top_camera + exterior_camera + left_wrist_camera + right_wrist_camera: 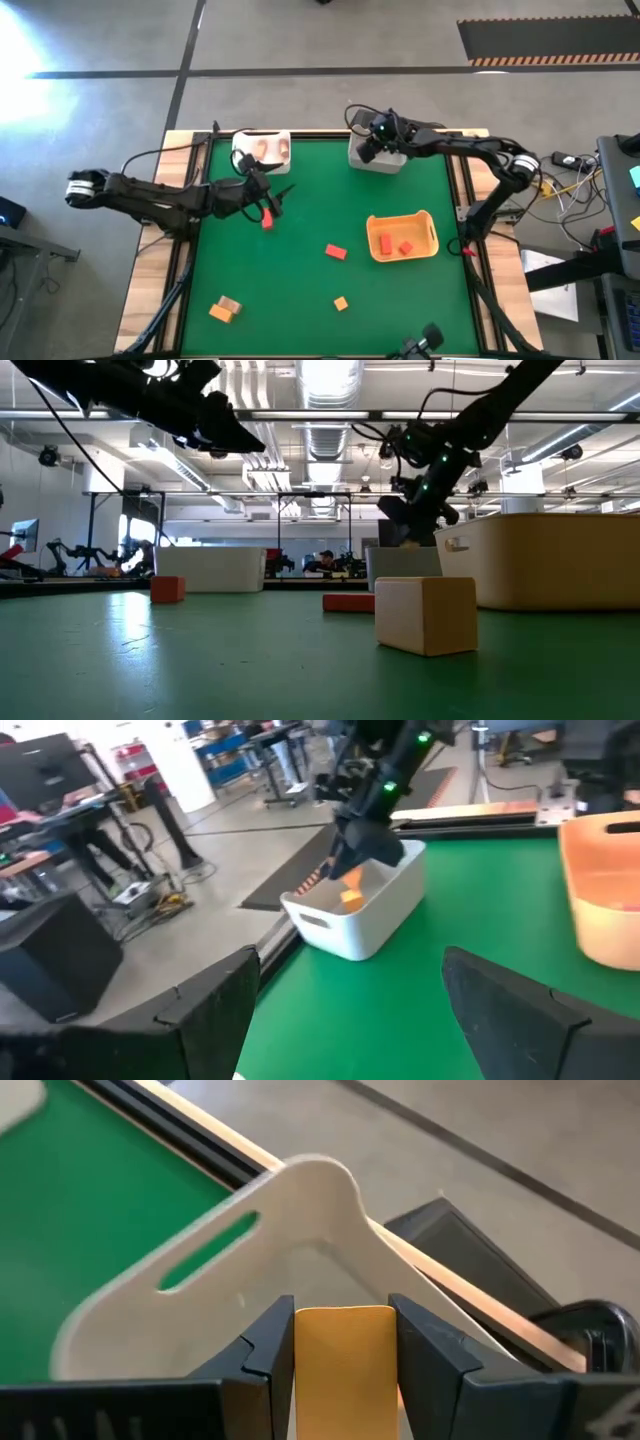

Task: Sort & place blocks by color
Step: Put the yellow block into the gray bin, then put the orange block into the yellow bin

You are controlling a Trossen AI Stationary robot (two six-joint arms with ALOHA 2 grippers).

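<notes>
Your right gripper (372, 146) hangs over the white bin (376, 158) at the far edge of the green mat (300, 290), fingers (268, 1342) clamped on a yellow-orange block (345, 1365), seen plainly in the right wrist view. Your left gripper (272, 196) sits near the far left of the mat, fingers spread wide with nothing between them; a red block (267, 220) lies on the mat just beside its tips. A second white bin (262, 148) at the far left corner holds tan blocks (268, 148). The orange tray (402, 236) on the right holds 2 red-orange blocks (394, 244). Loose on the mat: 1 red block (336, 252) at centre, 1 small orange block (341, 303) nearer the front, and an orange and tan pair (225, 309) at front left.
</notes>
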